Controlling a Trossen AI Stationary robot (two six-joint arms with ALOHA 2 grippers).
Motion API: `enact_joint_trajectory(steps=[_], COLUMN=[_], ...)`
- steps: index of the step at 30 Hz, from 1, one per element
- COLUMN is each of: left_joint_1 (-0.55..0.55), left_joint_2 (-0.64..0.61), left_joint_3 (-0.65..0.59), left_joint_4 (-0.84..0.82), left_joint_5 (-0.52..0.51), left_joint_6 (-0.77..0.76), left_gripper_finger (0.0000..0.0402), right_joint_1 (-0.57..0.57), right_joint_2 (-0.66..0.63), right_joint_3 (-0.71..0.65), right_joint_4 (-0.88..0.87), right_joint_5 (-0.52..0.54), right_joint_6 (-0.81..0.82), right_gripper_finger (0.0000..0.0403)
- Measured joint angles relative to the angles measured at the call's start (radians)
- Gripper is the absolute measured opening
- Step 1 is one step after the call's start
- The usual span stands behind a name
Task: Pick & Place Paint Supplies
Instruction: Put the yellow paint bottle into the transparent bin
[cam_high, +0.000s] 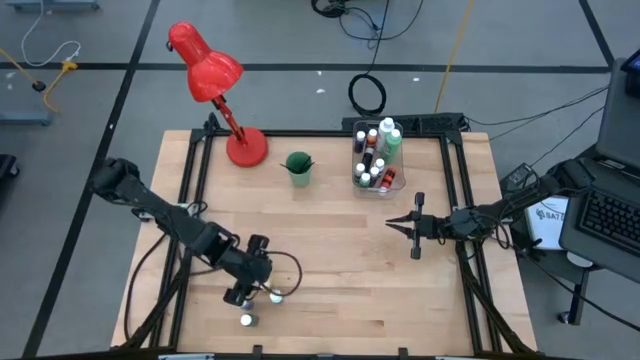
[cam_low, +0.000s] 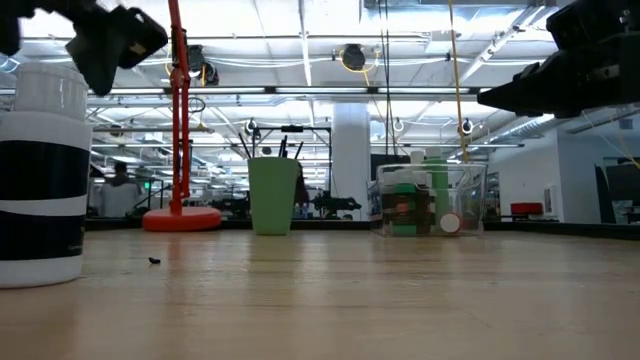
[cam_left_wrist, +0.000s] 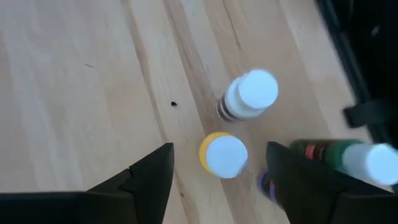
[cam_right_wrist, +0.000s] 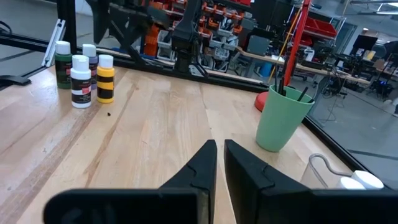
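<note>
Tabletop (cam_high: 330, 250) of pale wood, seen from above, with both arms reaching in from opposite sides. The left gripper (cam_high: 258, 285) hangs over the near left part of the table, its fingers (cam_left_wrist: 146, 177) spread apart and straddling a yellow paint bottle (cam_left_wrist: 222, 154) with a white cap; the bottle stands upright between them, and neither finger is seen to touch it. Just beside it stand a black-and-white paint bottle (cam_left_wrist: 245, 96), a green paint bottle (cam_left_wrist: 345, 155), and a fourth small bottle with a purple edge, mostly hidden behind one finger. In the right wrist view the same cluster appears far off as four upright white-capped bottles near the table's edge. The right gripper (cam_high: 416, 229) is held above the right half of the table, its fingers (cam_right_wrist: 198, 167) pressed together and empty. At the far edge, a clear plastic bin (cam_high: 377, 160) holds more small bottles along with a taller green bottle (cam_low: 435, 190) and a white one. A green cup (cam_high: 298, 168), with dark brush handles (cam_right_wrist: 287, 84) standing in it, sits to the left of the bin. A red desk lamp (cam_high: 215, 85) stands on its round base at the far left corner.
</note>
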Motion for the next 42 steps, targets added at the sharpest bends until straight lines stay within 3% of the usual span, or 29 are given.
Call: enact_joint_trajectory(steps=[21, 25, 35, 42], left_joint_1=[-0.006, -0.005, -0.005, 0.011], left_joint_2=[0.114, 0.114, 0.113, 0.113], left_joint_3=[-0.005, -0.005, -0.004, 0.014], left_joint_4=[-0.001, -0.001, -0.001, -0.018], left_joint_5=[0.016, 0.015, 0.015, 0.024], left_joint_6=[0.080, 0.107, 0.128, 0.188], left_gripper_finger=[0.0267, 0.0235, 0.0099, 0.0094], right_joint_1=[0.000, 0.000, 0.000, 0.000], right_joint_2=[0.000, 0.000, 0.000, 0.000], right_joint_3=[0.000, 0.000, 0.000, 0.000], right_joint_4=[0.002, 0.002, 0.002, 0.002], right_joint_5=[0.000, 0.000, 0.000, 0.000], right_joint_6=[0.003, 0.002, 0.000, 0.000], right_gripper_finger=[0.0025, 0.0025, 0.0025, 0.0025])
